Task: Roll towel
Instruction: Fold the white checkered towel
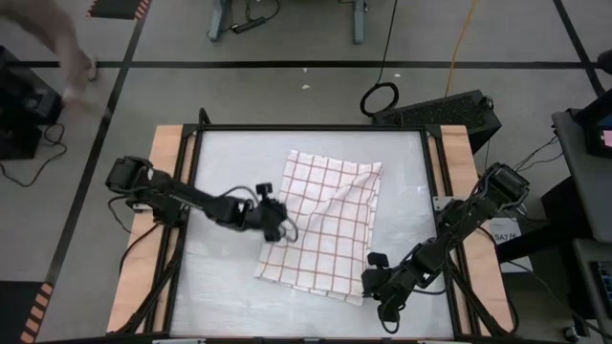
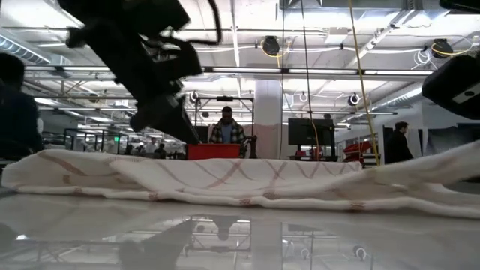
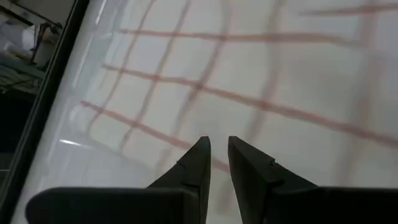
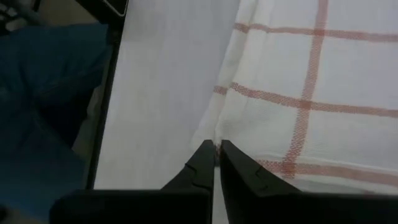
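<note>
You have the towel (image 1: 320, 218) spread mid-table with only the right gripper nipping it, the left gripper (image 1: 274, 225) part open above its left edge, the right gripper (image 1: 370, 269) pinched shut on its near-right corner (image 4: 217, 144); next, probably lift and fold that edge inward to start the roll.

Towel (image 3: 261, 74) blurred, cut off.

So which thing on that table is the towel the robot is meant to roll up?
Look at the white tabletop framed in black, between the two dark arms. Lying near its middle is a thin, rumpled cloth, the towel. It is the only fabric there: white, crossed by a grid of thin red-brown lines, with the left hand at one edge and the right hand pinching a near corner.
</note>
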Action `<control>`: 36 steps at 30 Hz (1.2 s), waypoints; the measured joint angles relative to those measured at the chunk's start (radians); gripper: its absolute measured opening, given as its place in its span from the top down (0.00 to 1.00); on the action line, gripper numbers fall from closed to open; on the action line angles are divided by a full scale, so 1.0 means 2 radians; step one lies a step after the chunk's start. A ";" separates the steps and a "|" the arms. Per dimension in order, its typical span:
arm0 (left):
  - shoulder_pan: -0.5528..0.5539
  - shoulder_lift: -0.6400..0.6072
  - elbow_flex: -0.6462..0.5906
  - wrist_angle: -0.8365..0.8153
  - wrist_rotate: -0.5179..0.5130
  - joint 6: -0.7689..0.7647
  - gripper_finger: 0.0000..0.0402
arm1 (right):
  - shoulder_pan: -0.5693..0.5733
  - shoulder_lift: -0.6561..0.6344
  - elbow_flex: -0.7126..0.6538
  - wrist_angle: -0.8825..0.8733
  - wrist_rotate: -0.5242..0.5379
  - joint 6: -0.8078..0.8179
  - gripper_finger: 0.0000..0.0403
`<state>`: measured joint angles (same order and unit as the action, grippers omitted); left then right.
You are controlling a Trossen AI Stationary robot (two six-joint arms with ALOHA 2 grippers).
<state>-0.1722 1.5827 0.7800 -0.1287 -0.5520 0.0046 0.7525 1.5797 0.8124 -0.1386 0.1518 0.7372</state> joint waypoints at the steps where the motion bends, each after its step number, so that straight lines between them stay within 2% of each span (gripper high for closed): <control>1: 0.016 0.000 0.000 0.004 0.011 0.018 0.84 | 0.001 0.000 0.000 0.001 0.000 0.000 0.98; 5: 0.082 -0.001 0.002 0.060 0.102 0.090 0.84 | 0.004 0.000 0.000 -0.002 -0.001 0.001 0.98; 9: 0.156 0.013 0.018 0.082 0.195 0.117 0.86 | 0.004 0.000 0.000 -0.004 0.001 0.000 0.98; 15: 0.238 0.058 0.035 0.071 0.230 0.131 0.97 | 0.004 0.000 0.000 -0.004 0.002 -0.010 0.98; 18: 0.266 0.081 0.036 0.069 0.255 0.128 0.99 | 0.004 0.000 0.000 -0.003 0.002 -0.011 0.98; 23: 0.287 0.105 0.037 0.063 0.262 0.120 0.98 | 0.004 0.000 0.000 0.000 0.006 0.001 0.98; 29: 0.296 0.112 0.038 0.065 0.242 0.106 0.98 | 0.001 0.000 0.000 0.006 0.006 0.074 0.98; 36: 0.305 0.112 0.038 0.060 0.228 0.101 0.98 | 0.013 0.000 0.000 0.082 0.004 0.074 0.98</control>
<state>0.4382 1.8072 0.8551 -0.0083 -0.0959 0.2072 0.7780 1.5803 0.8124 0.0253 0.1600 0.8845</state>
